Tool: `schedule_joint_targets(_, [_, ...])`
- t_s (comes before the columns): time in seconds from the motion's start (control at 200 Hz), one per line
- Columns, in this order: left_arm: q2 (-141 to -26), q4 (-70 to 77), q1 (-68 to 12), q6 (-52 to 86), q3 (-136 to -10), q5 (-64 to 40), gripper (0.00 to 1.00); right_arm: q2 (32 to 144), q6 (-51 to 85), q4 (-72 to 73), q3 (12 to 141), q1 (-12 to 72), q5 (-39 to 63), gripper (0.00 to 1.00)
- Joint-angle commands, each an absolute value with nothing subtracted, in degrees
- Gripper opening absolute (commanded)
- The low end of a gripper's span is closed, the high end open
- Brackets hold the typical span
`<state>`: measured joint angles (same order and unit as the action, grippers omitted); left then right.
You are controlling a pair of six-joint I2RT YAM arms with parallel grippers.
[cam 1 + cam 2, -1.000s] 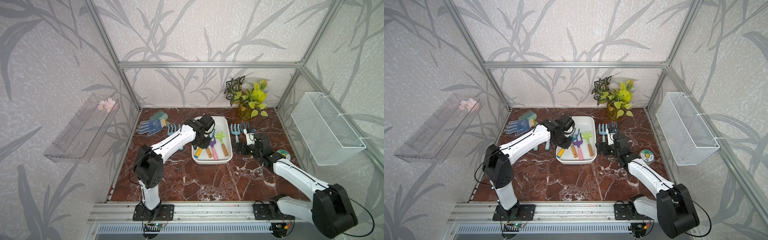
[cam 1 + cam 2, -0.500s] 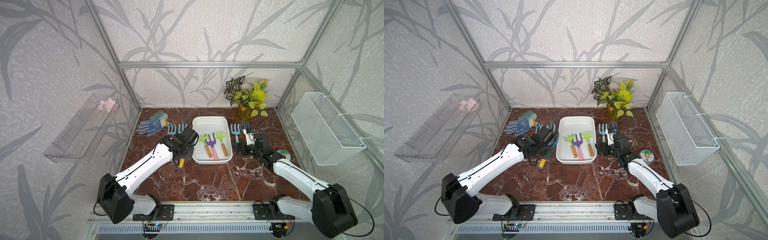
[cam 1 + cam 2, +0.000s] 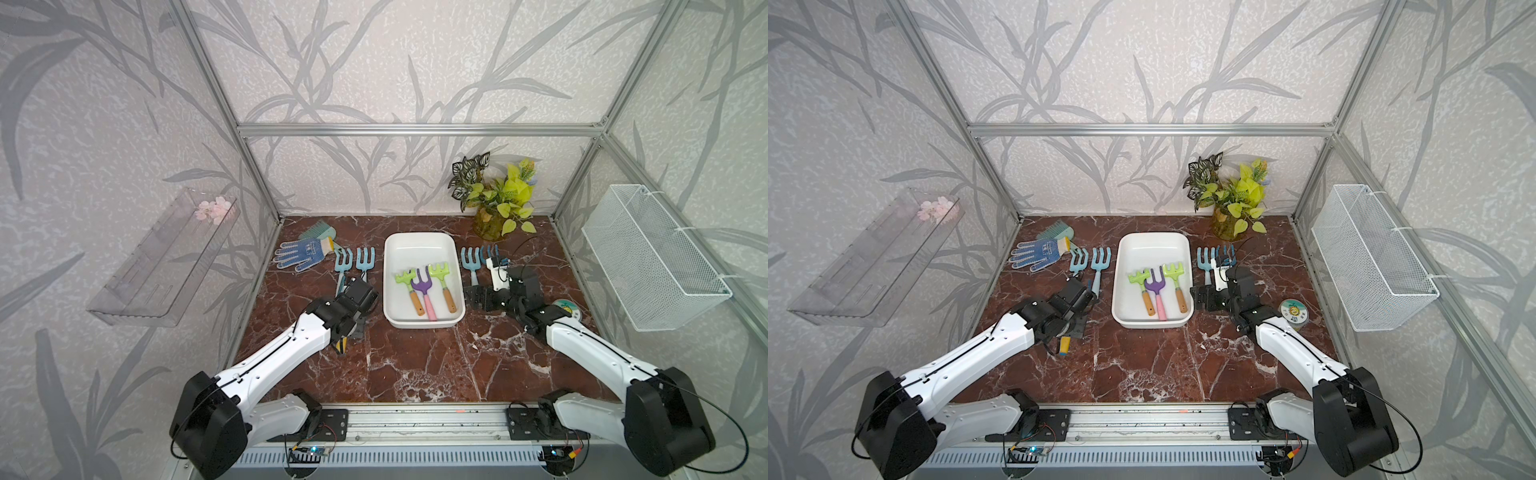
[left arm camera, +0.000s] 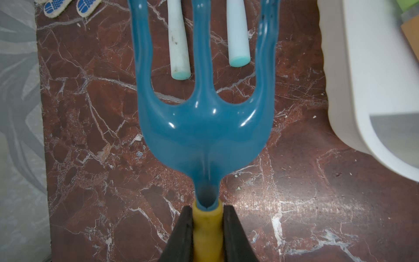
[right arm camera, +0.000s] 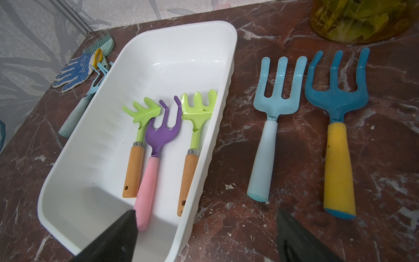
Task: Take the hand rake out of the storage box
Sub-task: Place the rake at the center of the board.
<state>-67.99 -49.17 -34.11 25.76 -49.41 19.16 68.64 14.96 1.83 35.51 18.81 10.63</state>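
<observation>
The white storage box [image 3: 417, 251] [image 3: 1152, 249] [image 5: 158, 65] stands mid-table. Inside lie two green hand rakes [image 3: 406, 277] [image 3: 439, 272] with wooden handles and a purple one [image 3: 422, 286] with a pink handle between them. My left gripper [image 4: 207, 213] [image 3: 352, 329] is shut on the yellow handle of a blue hand rake [image 4: 204, 131], held well above the marble left of the box [image 4: 362, 68]. Only the handle's end [image 3: 1064, 345] shows in the top views. My right gripper [image 5: 206, 212] [image 3: 478, 297] is open and empty at the box's near right corner.
Two pale blue rakes [image 3: 344, 261] [image 3: 365, 258], a blue-dotted glove [image 3: 299, 251] and a teal comb [image 3: 318, 230] lie left of the box. Two more blue rakes [image 5: 272, 108] [image 5: 337, 97] lie to its right. A plant pot [image 3: 492, 224], round tin [image 3: 566, 308], mesh basket [image 3: 648, 257] and clear shelf [image 3: 162, 257] line the sides.
My left arm has carried the blue rake from over the box's left side out to the marble left of it, drawing back toward the front. The right arm has not moved.
</observation>
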Motion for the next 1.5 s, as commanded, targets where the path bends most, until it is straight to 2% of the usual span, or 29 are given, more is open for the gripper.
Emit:
schedule_joint_targets(0.0, [-69.6, -47.8, -32.4, 26.2, -49.2, 20.5, 0.1, 68.6, 14.5, 1.6, 36.8, 18.9, 11.3, 0.95])
schedule_joint_targets(0.255, [-72.1, -51.4, -25.2, 23.7, -51.3, 12.1, 0.1, 68.0, 14.7, 1.2, 36.7, 18.9, 11.6, 0.95])
schedule_joint_targets(0.55, [-80.3, -53.2, -21.9, 20.4, -54.6, 5.3, 0.1, 68.5, 14.6, 1.0, 37.0, 18.9, 11.7, 0.95])
schedule_joint_targets(0.955, [-85.8, -53.6, -17.9, 20.0, -55.2, 2.3, 0.1, 68.6, 14.6, 0.9, 37.1, 18.8, 11.8, 0.95])
schedule_joint_targets(1.4, [-91.7, -54.9, -17.7, 21.5, -55.4, 2.4, 0.12, 68.6, 14.6, 0.9, 37.2, 18.8, 11.8, 0.95])
schedule_joint_targets(1.495, [-92.0, -55.0, -17.7, 22.0, -55.4, 2.9, 0.16, 68.6, 14.6, 1.0, 37.2, 18.8, 11.8, 0.95])
